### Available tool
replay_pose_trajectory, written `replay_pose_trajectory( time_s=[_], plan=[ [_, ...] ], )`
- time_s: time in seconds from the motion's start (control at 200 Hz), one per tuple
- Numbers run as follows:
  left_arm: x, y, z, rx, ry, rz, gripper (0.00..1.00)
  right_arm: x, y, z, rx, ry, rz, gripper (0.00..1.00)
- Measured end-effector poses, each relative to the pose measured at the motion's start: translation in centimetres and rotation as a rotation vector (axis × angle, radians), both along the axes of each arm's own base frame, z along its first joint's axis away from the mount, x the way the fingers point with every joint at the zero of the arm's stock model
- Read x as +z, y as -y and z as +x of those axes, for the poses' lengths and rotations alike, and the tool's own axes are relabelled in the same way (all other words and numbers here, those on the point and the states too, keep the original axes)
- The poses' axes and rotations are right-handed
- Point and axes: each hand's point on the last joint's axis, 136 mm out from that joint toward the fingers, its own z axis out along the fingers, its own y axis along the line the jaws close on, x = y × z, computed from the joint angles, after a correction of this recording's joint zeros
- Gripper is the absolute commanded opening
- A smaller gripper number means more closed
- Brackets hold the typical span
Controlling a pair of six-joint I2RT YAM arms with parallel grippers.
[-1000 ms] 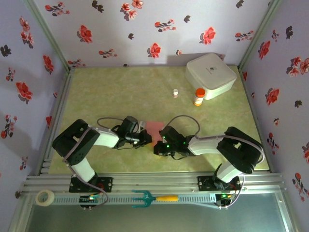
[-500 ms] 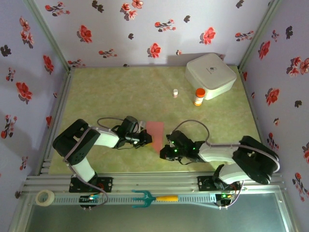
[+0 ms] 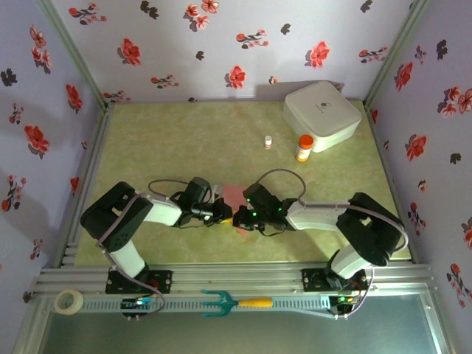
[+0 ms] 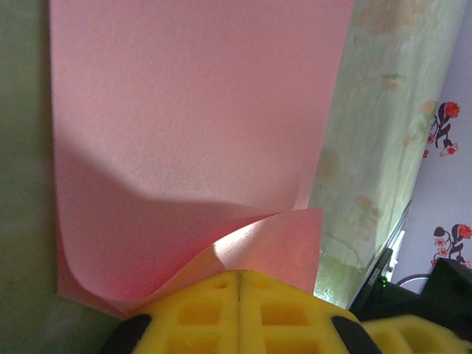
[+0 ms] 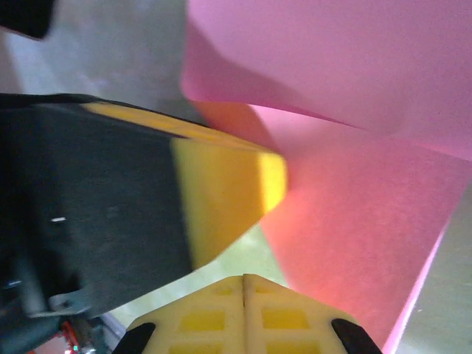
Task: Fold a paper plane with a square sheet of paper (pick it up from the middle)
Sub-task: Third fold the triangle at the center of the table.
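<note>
So in the top view the square sheet of paper was lying on the tabletop, a bit toward 6 o'clock from the middle, with both arms crowded at its near edge. The left pincer sat on its 9 o'clock side and the right pincer at about 4 o'clock, with the tips pretty much touching each other. On the left wrist cam the yellow fingers were pressed together on the sheet's near edge. That edge was curled up off the tabletop into a flap while the rest lay flat. On the right wrist cam its own yellow fingers were pressed together too, right beside the lifted pink flap, but I couldn't tell if any paper was actually caught between them. The left pincer's yellow pad sat just off at their 11 o'clock. The white box was well apart, out at 1 o'clock, with an orange bottle near it.
</note>
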Motion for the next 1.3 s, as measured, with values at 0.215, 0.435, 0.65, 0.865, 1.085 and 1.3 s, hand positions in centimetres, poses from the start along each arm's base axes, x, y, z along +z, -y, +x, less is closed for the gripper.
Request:
replay_pose_trajectory(
  time_s=[0.215,0.435,0.65,0.865,1.085,1.3],
  plan=[
    [0.0,0.0,0.0,0.0,0.002,-0.002,0.0,-1.3,1.0,-0.1,-0.028,-0.025,-0.017,0.01],
    [0.2,-0.1,0.0,0.003,0.007,0.0,0.02,-2.0,1.6,-0.5,-0.06,-0.028,0.032,0.0],
    [2.5,-0.3,0.1,0.015,0.046,-0.009,0.01,-2.0,1.6,-0.4,-0.069,-0.031,0.045,0.0],
    [2.4,0.1,-0.9,-0.009,0.037,0.014,0.0,-2.0,1.6,-0.4,-0.069,-0.031,0.046,0.0],
    [-0.1,0.3,-1.6,-0.026,-0.015,0.066,0.0,-2.1,1.7,-0.4,-0.069,-0.029,0.048,0.0],
    [-0.2,-0.7,-0.8,0.016,-0.023,0.1,0.0,-2.1,1.9,-0.6,-0.071,-0.016,0.067,0.0]
  ],
)
